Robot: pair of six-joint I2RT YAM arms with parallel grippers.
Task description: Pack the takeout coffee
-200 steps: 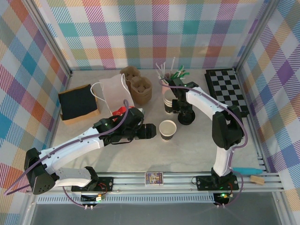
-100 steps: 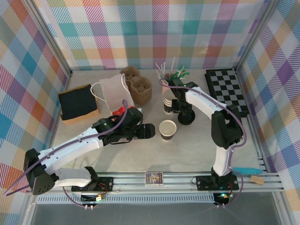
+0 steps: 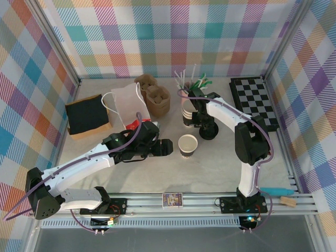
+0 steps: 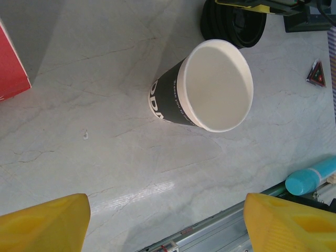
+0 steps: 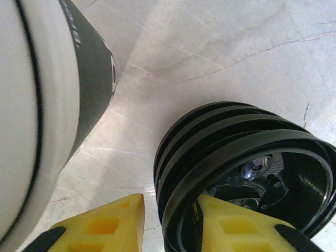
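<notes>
Takeout coffee cup [image 3: 187, 145]: upright on the counter [image 3: 210, 170], about mid-floor. White paper with a dark band and pale lettering. The mouth is open and the pale inside shows.
Left gripper [image 4: 168, 212]: raised and just left of the cup, pointing at it. Jaws wide. In the left wrist view the yellow tips sit in the two bottom corners, with the cup between and beyond them. No contact with the cup.
Lid stack [image 5: 236, 168]: black ribbed rings piled together on the counter, right of and beyond the cup, near it but apart.
Right gripper [image 5: 169, 212]: down at the lid stack. Jaws narrow, one yellow pad outside the top ring's wall and the other inside it. There seems to be a sliver of counter between the outer pad and the wall, so I cannot tell whether the pinch is made.
Stack of white cups [image 3: 188, 113]: just left of the lid stack and beyond the takeout cup, with a dark band low on the side.
Paper bag [image 3: 123, 102]: white, handled, standing at rear left.
Brown carrier [image 3: 155, 94]: beside the bag, to its right.
Red box [image 4: 10, 63]: on the counter by the left arm, left of the cup.
Chequered board [image 3: 254, 100]: flat, rear right.
Teal pen [image 3: 275, 191]: lies near the front rail on the right.
</notes>
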